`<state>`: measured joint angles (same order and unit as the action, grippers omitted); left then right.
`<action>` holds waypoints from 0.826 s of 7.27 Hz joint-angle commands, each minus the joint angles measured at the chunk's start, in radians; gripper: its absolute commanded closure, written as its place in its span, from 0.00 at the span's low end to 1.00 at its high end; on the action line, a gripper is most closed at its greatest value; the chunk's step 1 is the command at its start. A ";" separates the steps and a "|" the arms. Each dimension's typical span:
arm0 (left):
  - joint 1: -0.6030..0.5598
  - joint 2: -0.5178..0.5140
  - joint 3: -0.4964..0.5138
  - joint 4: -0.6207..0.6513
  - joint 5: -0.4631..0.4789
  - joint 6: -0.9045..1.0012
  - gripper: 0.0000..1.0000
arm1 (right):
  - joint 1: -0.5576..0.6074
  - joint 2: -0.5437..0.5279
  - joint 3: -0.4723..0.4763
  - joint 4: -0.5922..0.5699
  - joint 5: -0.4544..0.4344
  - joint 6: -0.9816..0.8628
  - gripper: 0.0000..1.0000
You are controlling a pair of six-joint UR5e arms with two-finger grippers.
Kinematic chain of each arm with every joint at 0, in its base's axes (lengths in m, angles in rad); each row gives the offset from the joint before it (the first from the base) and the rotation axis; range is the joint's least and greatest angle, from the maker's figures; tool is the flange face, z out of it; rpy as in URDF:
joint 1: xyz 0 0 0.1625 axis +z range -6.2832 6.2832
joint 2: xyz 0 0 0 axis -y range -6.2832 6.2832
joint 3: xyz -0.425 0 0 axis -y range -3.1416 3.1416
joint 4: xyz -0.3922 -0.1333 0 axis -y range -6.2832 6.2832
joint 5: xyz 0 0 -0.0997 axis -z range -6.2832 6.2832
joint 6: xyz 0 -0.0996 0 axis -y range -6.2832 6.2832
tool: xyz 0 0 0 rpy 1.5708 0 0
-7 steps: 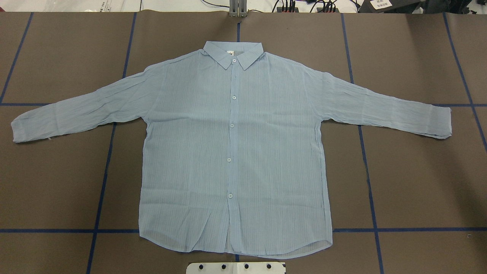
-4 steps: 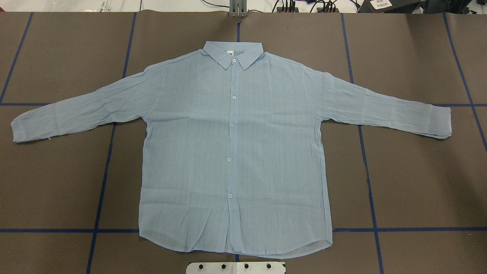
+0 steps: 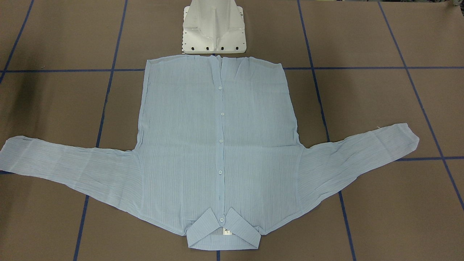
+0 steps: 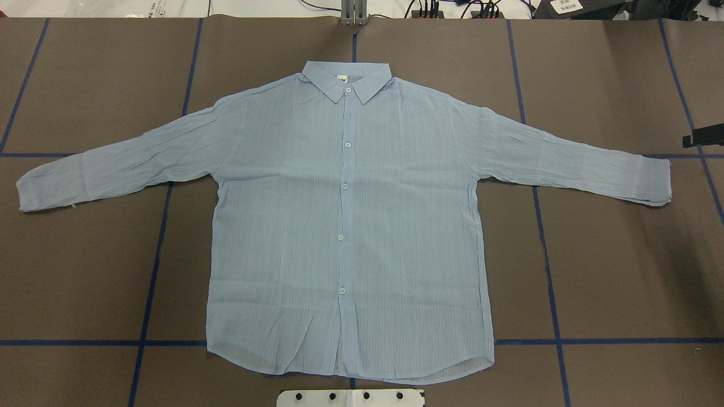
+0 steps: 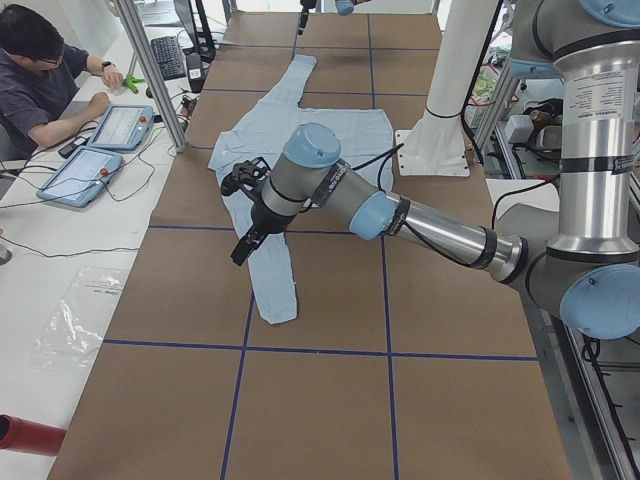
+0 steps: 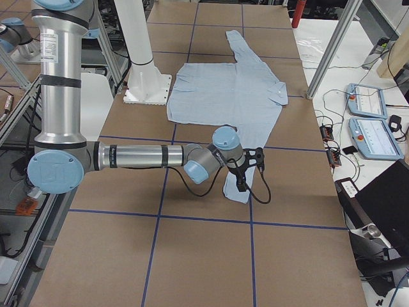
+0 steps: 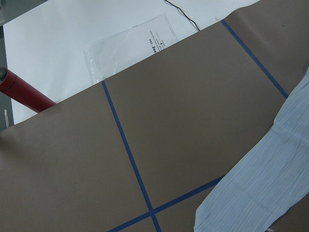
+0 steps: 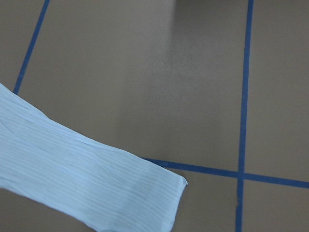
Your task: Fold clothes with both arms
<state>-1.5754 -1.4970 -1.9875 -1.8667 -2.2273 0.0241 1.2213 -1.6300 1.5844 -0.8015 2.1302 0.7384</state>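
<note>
Left arm [image 5: 440, 228] and right arm [image 6: 137, 155] outstretched.

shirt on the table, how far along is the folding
Done: the shirt lies flat and buttoned, with both sleeves spread. In hand: the left arm and right arm hang near the cuffs, their jaws holding no cloth. Left: every fold; none is made yet.

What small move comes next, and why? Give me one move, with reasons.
Probably lower the right gripper onto the cuff end of its sleeve and pinch it. The shirt lies flat and unfolded with both sleeves spread wide. The left gripper hovers over the left sleeve and the right gripper just beyond the right sleeve's cuff, and neither appears to hold cloth yet.
</note>
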 commanded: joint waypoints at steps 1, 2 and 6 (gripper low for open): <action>0.000 0.001 -0.001 0.000 0.000 0.000 0.00 | -0.112 0.004 -0.056 0.081 -0.113 0.136 0.13; 0.000 0.001 -0.004 0.000 0.000 0.000 0.00 | -0.124 0.004 -0.098 0.079 -0.116 0.144 0.20; 0.000 0.003 -0.005 0.000 0.000 0.005 0.00 | -0.154 0.005 -0.133 0.079 -0.125 0.148 0.27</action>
<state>-1.5754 -1.4944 -1.9923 -1.8669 -2.2273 0.0266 1.0791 -1.6248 1.4602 -0.7228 2.0118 0.8860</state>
